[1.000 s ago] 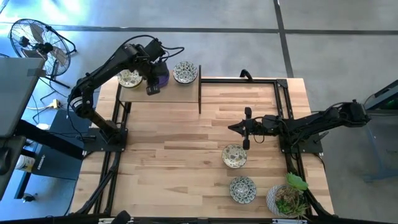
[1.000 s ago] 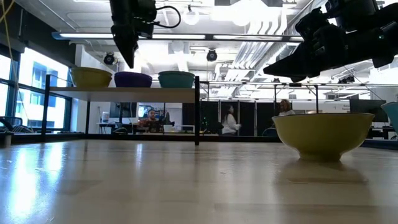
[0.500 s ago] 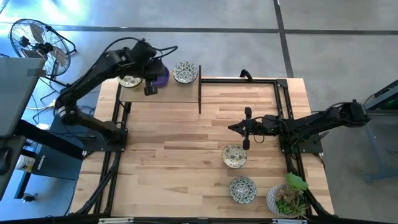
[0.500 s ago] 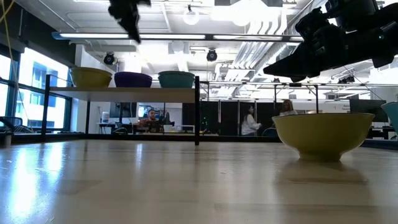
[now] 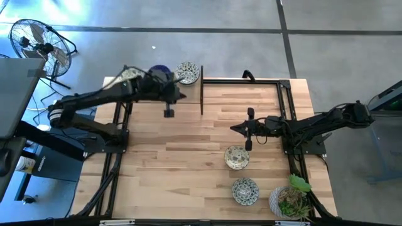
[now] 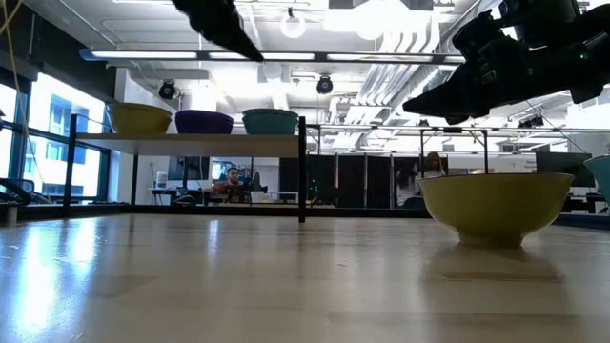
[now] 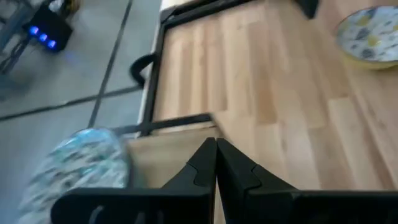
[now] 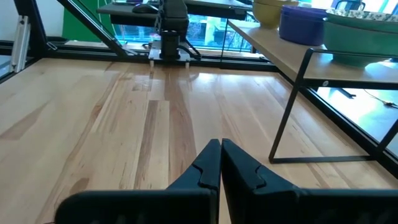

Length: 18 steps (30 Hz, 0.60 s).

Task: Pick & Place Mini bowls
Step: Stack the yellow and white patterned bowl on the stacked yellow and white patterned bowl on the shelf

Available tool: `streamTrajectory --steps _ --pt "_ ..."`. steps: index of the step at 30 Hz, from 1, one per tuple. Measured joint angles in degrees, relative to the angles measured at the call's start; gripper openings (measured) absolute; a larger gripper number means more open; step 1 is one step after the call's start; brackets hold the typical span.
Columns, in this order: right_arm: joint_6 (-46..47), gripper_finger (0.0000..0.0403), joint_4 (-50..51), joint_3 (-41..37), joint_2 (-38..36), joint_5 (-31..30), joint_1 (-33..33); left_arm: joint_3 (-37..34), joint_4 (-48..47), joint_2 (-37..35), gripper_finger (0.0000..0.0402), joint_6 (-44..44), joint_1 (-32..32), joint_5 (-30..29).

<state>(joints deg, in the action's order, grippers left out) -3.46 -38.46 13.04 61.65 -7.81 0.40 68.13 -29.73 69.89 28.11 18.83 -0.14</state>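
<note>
Pale wood shelf [image 5: 160,97] carries three mini bowls [image 6: 203,121], apparently deposited. Left gripper [image 5: 168,112], fingers pressed together and empty, hangs beside it. Two floral bowls [image 5: 237,157] await the idle right gripper [image 5: 249,144], likewise pinched empty.

Likely an open-plan robotics lab or office: bare concrete floor [image 5: 251,19], floor fan [image 5: 34,41] at ten o'clock, exposed ceiling ducts [image 6: 381,86], seated people [image 6: 232,181] beyond the wooden table [image 5: 188,144].
</note>
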Motion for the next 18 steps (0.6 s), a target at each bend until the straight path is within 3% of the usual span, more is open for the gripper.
streamTrajectory --steps 8,18 --pt "0.0 0.0001 0.0 0.0 0.0 -0.4 0.0 -14.0 22.2 -0.1 0.0003 -2.0 -5.3 2.7" --pt "0.8 0.0001 -0.1 0.0 0.0 -0.7 0.0 -25.3 37.7 -0.1 0.0003 -2.8 -8.9 2.7"
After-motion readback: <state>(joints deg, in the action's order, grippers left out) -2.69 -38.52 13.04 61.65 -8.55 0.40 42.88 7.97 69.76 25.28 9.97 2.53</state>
